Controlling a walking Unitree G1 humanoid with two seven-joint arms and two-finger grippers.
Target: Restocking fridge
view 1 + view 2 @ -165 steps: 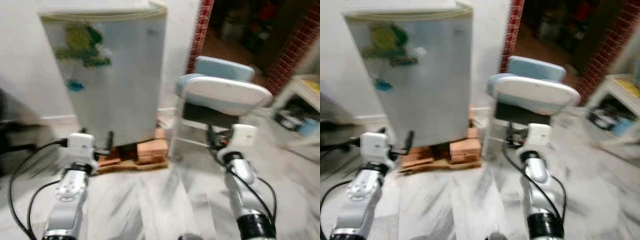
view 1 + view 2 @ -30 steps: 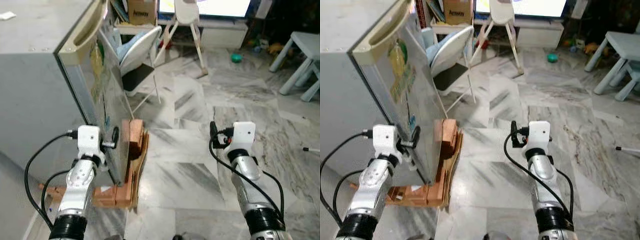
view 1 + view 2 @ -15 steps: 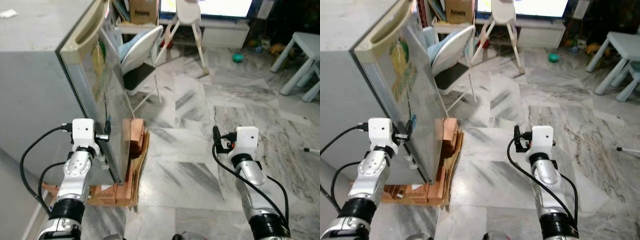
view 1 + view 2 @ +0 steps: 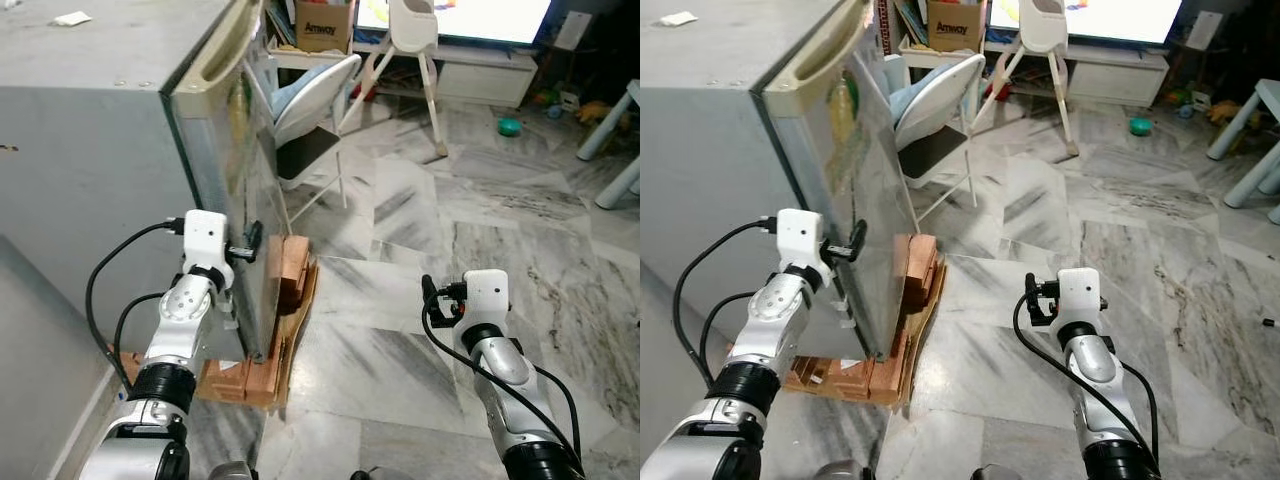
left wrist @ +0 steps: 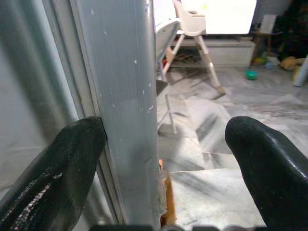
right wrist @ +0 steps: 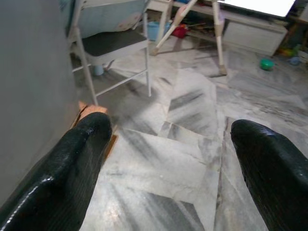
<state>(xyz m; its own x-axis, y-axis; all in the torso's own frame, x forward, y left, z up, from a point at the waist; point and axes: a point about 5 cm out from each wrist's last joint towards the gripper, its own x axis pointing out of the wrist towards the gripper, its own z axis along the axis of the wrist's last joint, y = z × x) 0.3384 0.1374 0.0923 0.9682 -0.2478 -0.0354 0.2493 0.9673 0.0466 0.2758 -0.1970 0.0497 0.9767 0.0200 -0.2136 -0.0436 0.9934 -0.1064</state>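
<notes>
A small grey fridge (image 4: 110, 150) stands on the left, its door (image 4: 855, 190) carrying stickers and a recessed handle along the top. My left gripper (image 4: 250, 240) is at the door's vertical edge (image 5: 127, 120), about halfway up. It is open, and one black finger (image 5: 53, 178) sits on the side towards the fridge body while the other (image 5: 269, 163) is out on the room side. My right gripper (image 4: 428, 298) hovers low over the marble floor to the right of the fridge, open, with nothing between its fingers (image 6: 67, 173).
Wooden blocks and bricks (image 4: 290, 280) prop up the fridge base. A folding chair (image 4: 310, 100) leans just beyond the door, with a white high chair (image 4: 410, 30) and a cardboard box (image 4: 325, 25) further back. A green ball (image 4: 510, 127) lies on the floor.
The view has swung from facing the fridge front to standing at its door corner. My left gripper has come to the door edge, and the right arm has dropped a little.
</notes>
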